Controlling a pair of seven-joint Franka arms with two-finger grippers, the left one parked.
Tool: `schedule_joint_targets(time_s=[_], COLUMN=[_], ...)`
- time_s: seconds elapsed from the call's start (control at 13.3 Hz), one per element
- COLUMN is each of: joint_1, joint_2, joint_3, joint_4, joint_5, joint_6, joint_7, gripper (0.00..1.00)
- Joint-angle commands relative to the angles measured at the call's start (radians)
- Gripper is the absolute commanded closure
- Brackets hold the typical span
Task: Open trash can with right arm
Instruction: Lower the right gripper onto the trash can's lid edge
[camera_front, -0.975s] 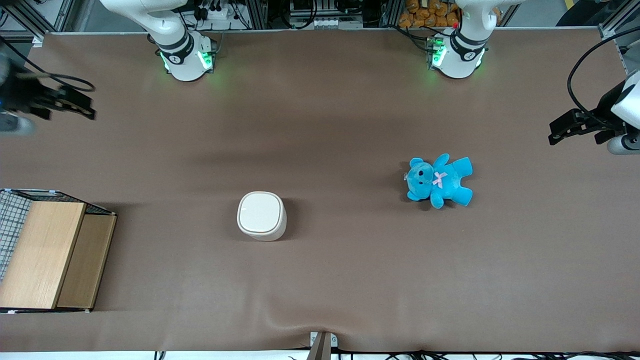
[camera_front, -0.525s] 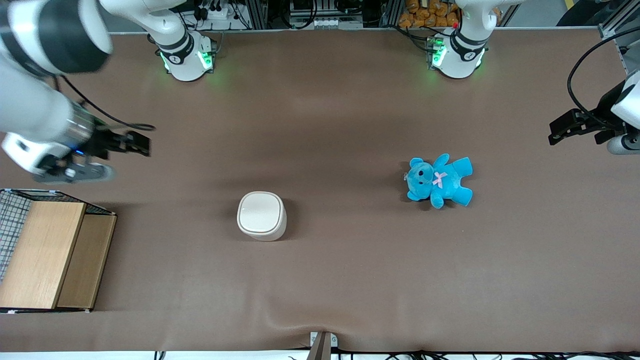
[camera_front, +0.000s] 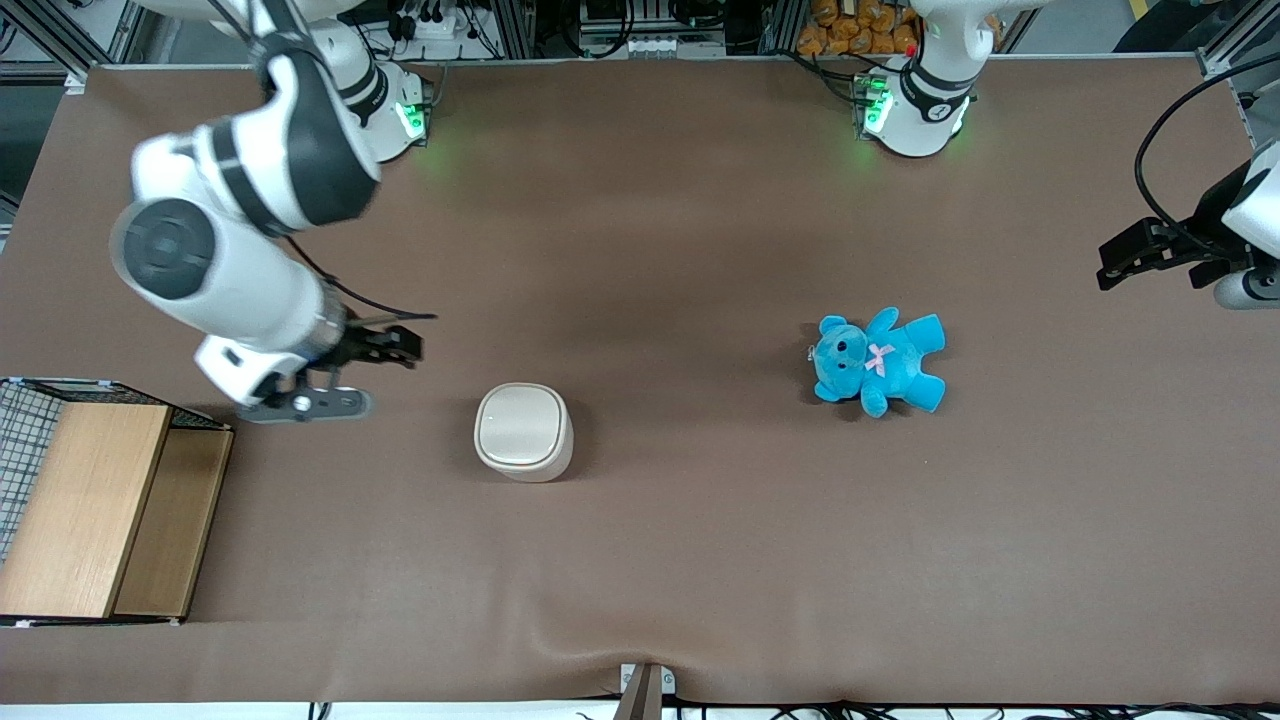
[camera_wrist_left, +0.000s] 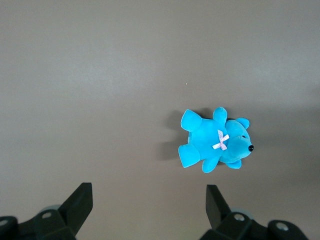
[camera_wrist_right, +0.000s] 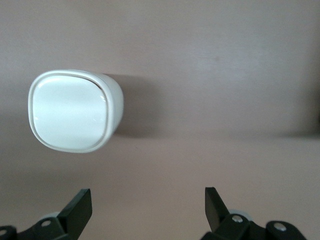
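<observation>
- The trash can (camera_front: 523, 432) was a small cream-white plastic bin with a rounded-square top, its smooth flip lid (camera_wrist_right: 69, 110) shut flat and faintly glossy inside a thin raised rim.
- It stood upright on the brown table cover (camera_front: 700, 560), near the middle of the table but somewhat toward the working arm's end, casting a soft shadow on the cloth.
- The right arm (camera_front: 235, 240) was white with dark grey bands and a round grey joint cap, reaching out over the table.
- Its black gripper (camera_front: 400, 347) hung above the cloth near the trash can, toward the working arm's end and slightly farther from the front camera, touching nothing.
- In the right wrist view the two fingers (camera_wrist_right: 76, 206) stood wide apart with only bare cloth between them.
- A wooden box (camera_front: 95, 505) with pale flat boards and wire mesh sat at the working arm's end.
- A bright blue plush teddy bear (camera_front: 878, 362) with a pink bow lay flat toward the parked arm's end, well apart from the trash can.
</observation>
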Motion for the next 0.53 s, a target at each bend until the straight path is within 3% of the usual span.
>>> schedule_joint_targets(time_s=[0.0, 0.15, 0.45], joint_1=[0.039, 0.049, 0.071], joint_2=[0.059, 0.109, 0.140], joint_3=[-0.011, -0.011, -0.012], joint_4=[0.020, 0.023, 0.026], joint_5=[0.062, 0.129, 0.128], joint_6=[0.038, 0.067, 0.110], joint_7=[0.058, 0.061, 0.130], gripper=[0.00, 0.00, 0.00])
